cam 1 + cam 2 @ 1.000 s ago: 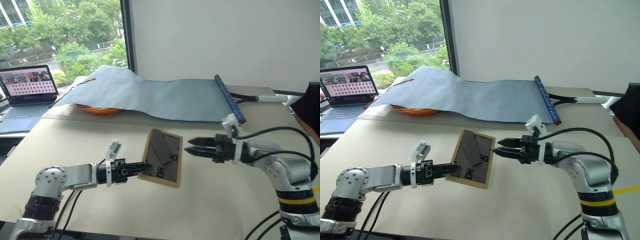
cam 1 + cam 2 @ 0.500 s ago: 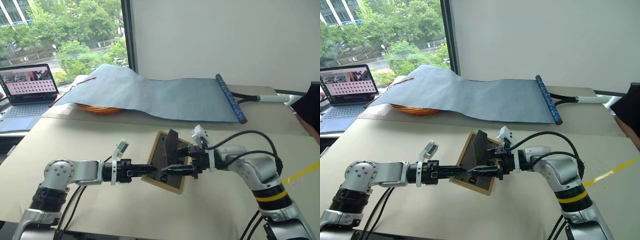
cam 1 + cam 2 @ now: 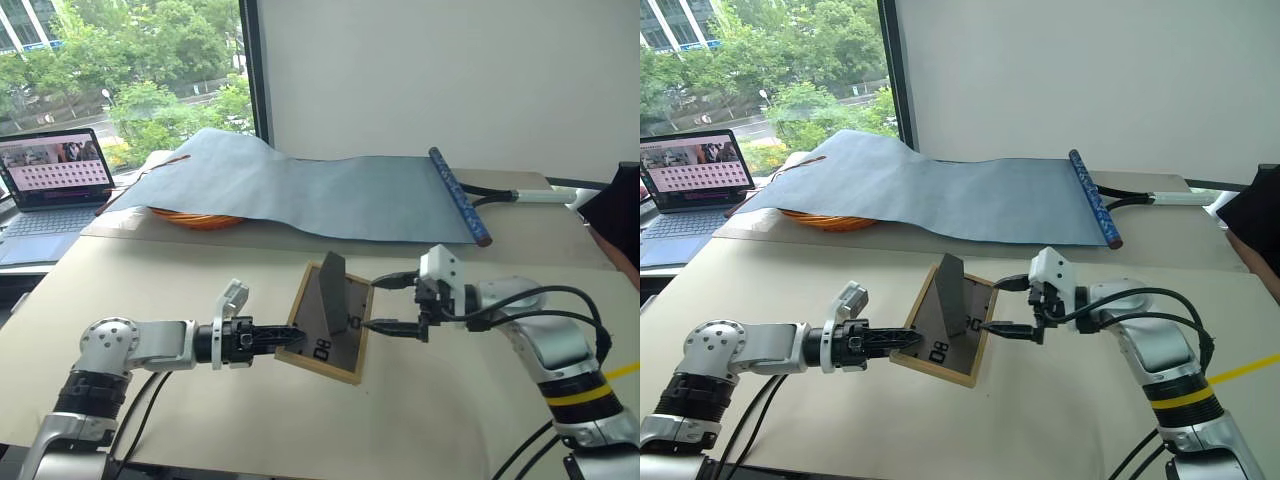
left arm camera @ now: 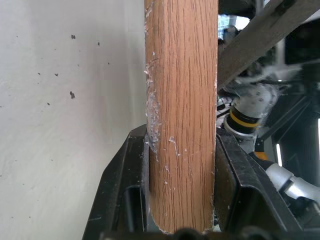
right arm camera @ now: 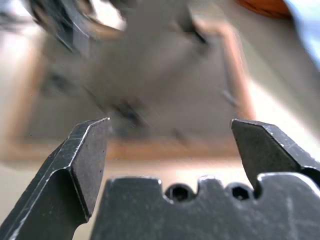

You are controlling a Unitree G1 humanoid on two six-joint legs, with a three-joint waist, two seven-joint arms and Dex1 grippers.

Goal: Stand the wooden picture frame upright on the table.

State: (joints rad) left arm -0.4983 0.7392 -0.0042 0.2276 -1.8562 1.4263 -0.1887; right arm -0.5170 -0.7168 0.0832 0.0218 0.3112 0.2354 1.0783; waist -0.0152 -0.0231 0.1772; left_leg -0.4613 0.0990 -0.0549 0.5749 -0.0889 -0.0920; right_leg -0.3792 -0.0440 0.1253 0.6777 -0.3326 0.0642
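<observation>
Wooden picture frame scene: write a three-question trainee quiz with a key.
1. True or false: the small light-wood picture frame lies with its dark grey back up.
2. Which end effector is shut on the frame's edge? A) left B) right
3. Fill in: the frame's grey fold-out stand is folded ____.

Key: 1 true; 2 A; 3 out (it sticks up from the back, and the right end effector stands open beside it).

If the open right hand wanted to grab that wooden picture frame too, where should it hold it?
Probably the bare wooden edge facing it. The wooden picture frame lies tilted, back up, with its stand folded out in the middle. The left gripper already clamps the opposite edge. The right gripper hangs open beside the free edge, so coming straight in from that side, one finger above and one below, avoids the stand.
</observation>
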